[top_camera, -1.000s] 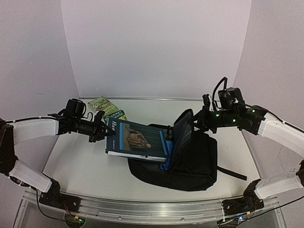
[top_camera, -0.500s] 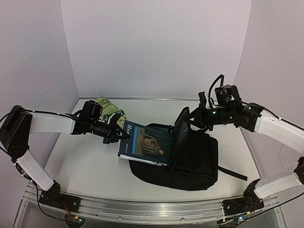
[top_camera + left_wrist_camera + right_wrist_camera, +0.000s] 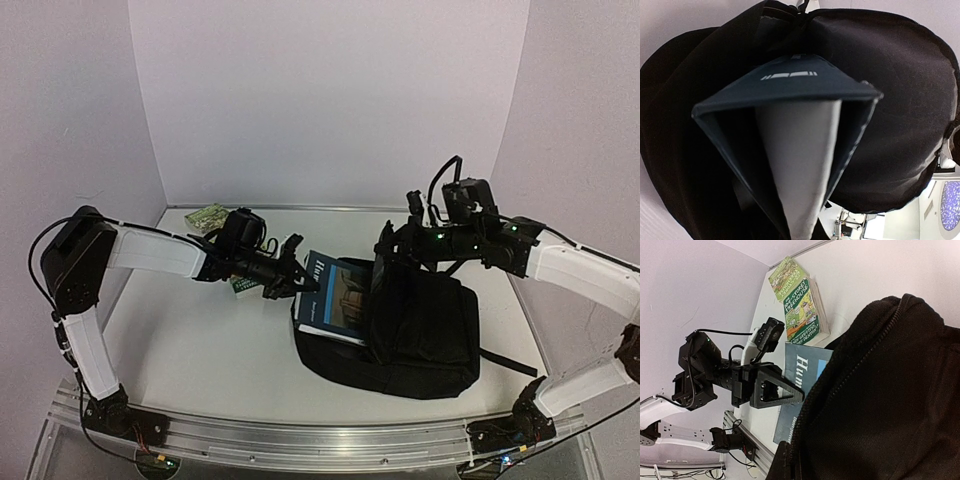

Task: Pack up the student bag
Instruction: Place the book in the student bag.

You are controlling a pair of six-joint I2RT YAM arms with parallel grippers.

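Observation:
The student bag (image 3: 425, 330) is a large black backpack lying right of centre, its mouth facing left. My left gripper (image 3: 300, 283) is shut on the near edge of a dark blue book (image 3: 335, 303). The far half of the book is inside the bag's mouth. In the left wrist view the book (image 3: 800, 95) fans slightly open against the bag's dark interior (image 3: 900, 100). My right gripper (image 3: 388, 250) is shut on the bag's zippered upper edge (image 3: 850, 375) and holds it up over the book (image 3: 802, 367). One right finger (image 3: 782, 462) shows at the bottom edge.
Two green paperbacks lie at the back left: one (image 3: 787, 277) near the back wall, the other (image 3: 802, 310) just behind the blue book and partly hidden by my left arm in the top view. A black strap (image 3: 500, 362) trails from the bag toward the right.
My left arm has reached to the right and carried the blue book from outside the bag partway into its mouth. My right gripper has shifted left with the bag's edge, over the book.

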